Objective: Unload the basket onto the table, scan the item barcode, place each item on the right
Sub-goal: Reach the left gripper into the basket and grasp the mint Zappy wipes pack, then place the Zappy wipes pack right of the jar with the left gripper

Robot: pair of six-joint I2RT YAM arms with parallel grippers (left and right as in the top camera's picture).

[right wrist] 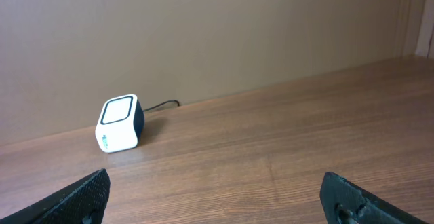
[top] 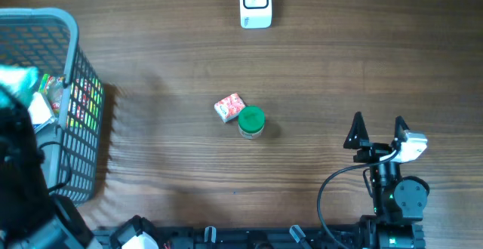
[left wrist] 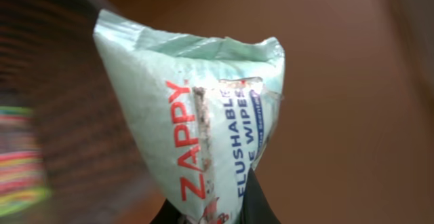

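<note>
Left wrist: left gripper (left wrist: 215,209) tight on wipes pack (left wrist: 159,108).

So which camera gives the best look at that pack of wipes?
The left wrist view: the wipes pack fills the frame and its Zappy label is readable. Overhead, the pack is only a blurred mint patch at the left edge, over the basket. The right wrist view does not show it.

Mint-green wipes pack (left wrist: 196,115) w/ red+blue lettering; white scanner (top: 256,2); grey basket (top: 74,34).
</note>
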